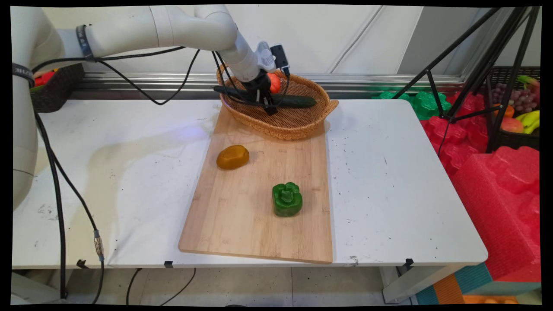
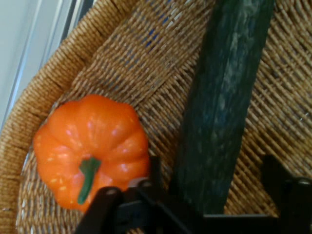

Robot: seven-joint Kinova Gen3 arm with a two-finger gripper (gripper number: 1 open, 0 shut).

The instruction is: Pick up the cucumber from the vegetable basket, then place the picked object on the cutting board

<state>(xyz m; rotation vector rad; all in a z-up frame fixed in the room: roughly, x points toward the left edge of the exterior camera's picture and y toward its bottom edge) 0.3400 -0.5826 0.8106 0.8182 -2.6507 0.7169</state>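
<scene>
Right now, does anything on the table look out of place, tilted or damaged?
Nothing stands out. The cucumber and small orange pumpkin lie in the wicker basket, gripper open around the cucumber. The green pepper and brown potato sit on the board.

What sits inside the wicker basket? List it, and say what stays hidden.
Inside the wicker basket lie a dark green cucumber and an orange pumpkin. The gripper straddles the cucumber, fingers apart. The arm hides the basket's far left part.

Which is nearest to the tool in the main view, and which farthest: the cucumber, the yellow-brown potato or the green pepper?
1. Cucumber, in the basket, between the fingers of the tool.
2. Potato, on the board's left part.
3. Green pepper, nearer the board's front edge.
</scene>
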